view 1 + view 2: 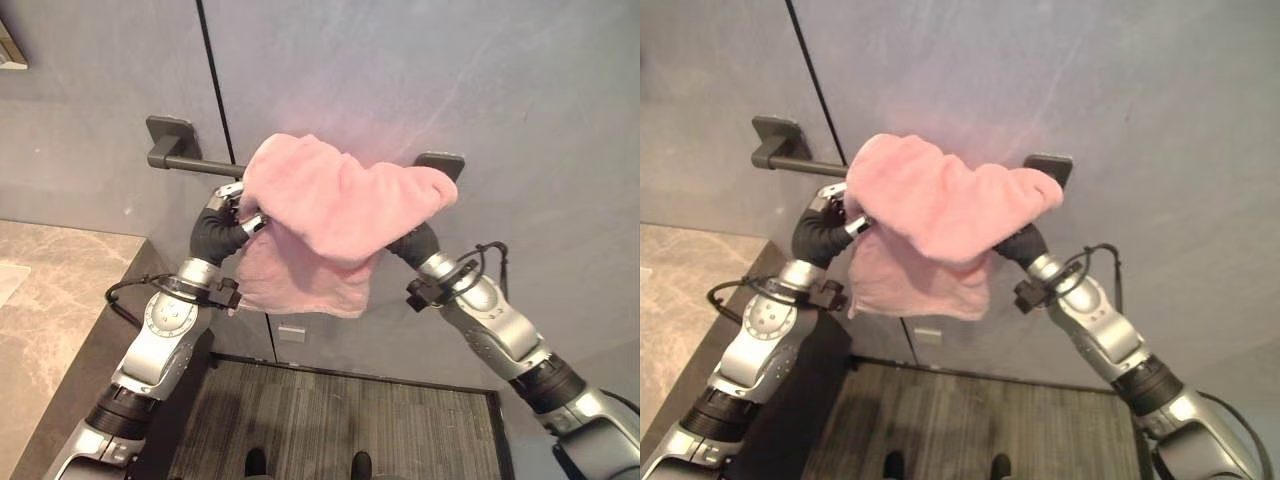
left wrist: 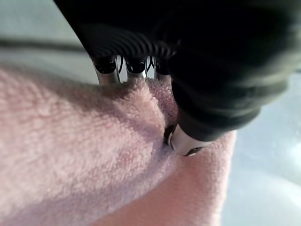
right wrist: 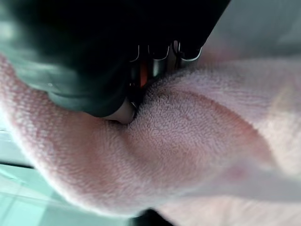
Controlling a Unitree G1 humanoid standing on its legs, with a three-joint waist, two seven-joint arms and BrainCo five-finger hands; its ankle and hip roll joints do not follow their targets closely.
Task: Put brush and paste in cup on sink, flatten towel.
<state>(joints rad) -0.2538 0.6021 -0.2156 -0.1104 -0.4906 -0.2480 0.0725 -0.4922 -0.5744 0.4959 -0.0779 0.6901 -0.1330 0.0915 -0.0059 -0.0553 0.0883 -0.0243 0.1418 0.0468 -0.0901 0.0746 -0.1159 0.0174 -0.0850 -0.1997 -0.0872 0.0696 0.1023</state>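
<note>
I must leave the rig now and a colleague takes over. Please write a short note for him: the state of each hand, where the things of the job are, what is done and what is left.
Left hand: shut on the pink towel, at the towel's left edge by the rail.
Right hand: under the towel's right part; its wrist view shows it pinching the cloth, so shut on the towel.
Towel: draped over the dark wall rail, bunched and raised in the middle, a lower layer hanging below.
Done: both hands have hold of the towel.
Left: spread it flat along the rail. The stone counter lies at the robot's left; brush, paste and cup cannot be judged from here.
</note>
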